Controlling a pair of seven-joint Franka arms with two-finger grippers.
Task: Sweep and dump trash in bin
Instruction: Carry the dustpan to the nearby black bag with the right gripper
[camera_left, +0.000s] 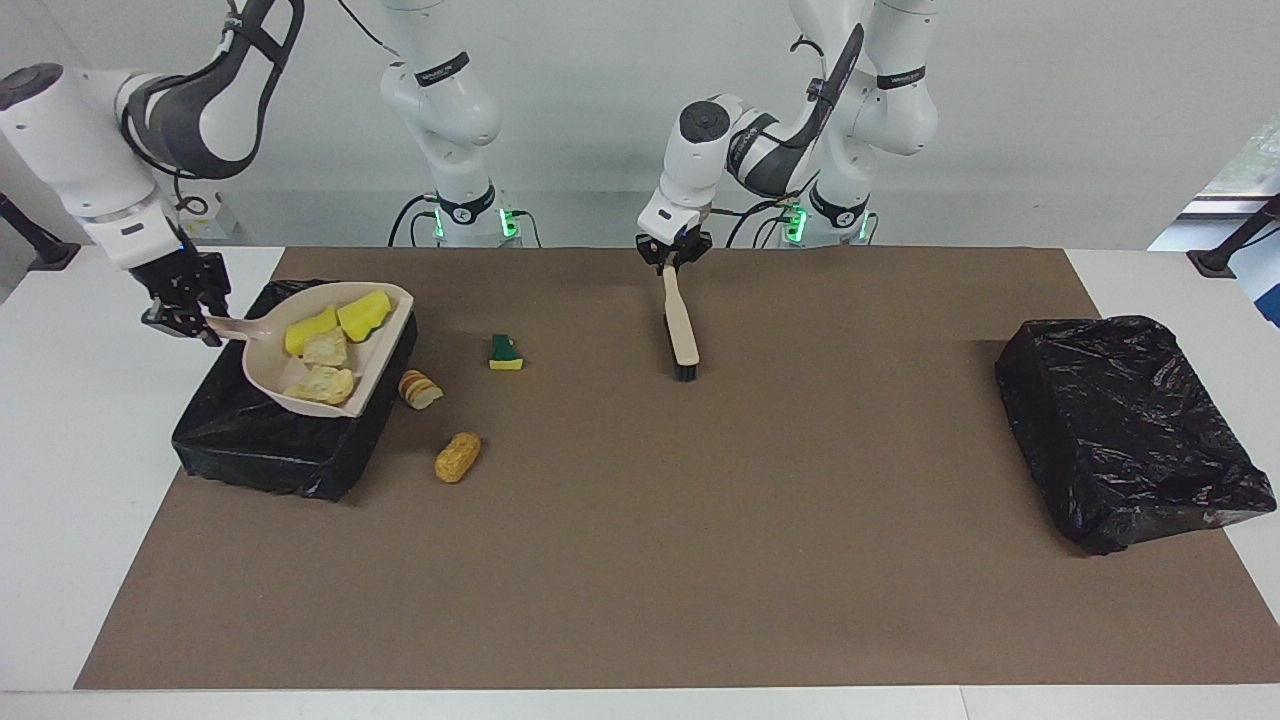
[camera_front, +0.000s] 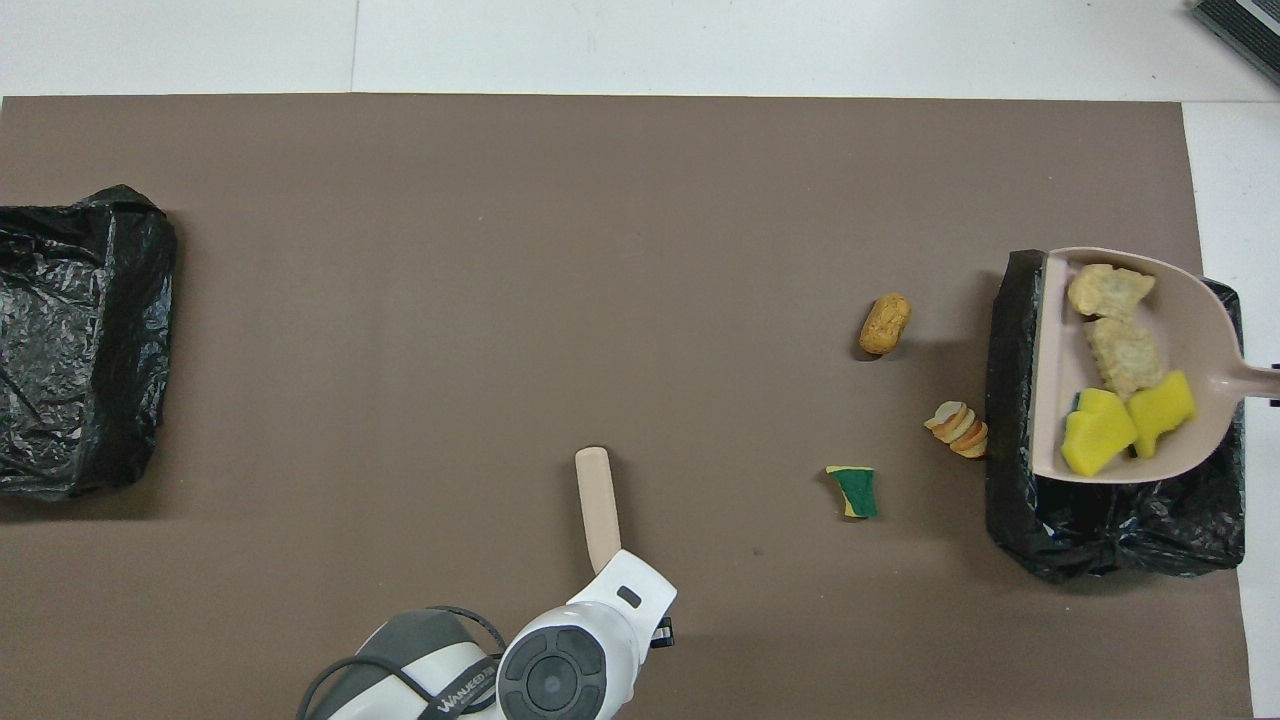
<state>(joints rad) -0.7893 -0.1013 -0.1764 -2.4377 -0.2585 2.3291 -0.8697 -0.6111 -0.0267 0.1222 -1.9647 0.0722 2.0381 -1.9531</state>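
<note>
My right gripper (camera_left: 186, 319) is shut on the handle of the beige dustpan (camera_left: 268, 375) and holds it up over the black-lined bin (camera_left: 250, 445) at the right arm's end. Two yellow sponge chunks (camera_left: 338, 317) and two tan pieces (camera_left: 323, 367) lie in the pan (camera_front: 1195, 320). On the mat beside the bin lie a green-faced sponge (camera_left: 505, 353), a sliced bread piece (camera_left: 420, 389) and a golden roll (camera_left: 457, 456). My left gripper (camera_left: 672, 258) is shut on the beige brush (camera_left: 682, 325), its bristles on the mat.
A second black-lined bin (camera_left: 1130, 430) stands at the left arm's end of the brown mat (camera_left: 700, 560); it also shows in the overhead view (camera_front: 80, 340). White table borders the mat.
</note>
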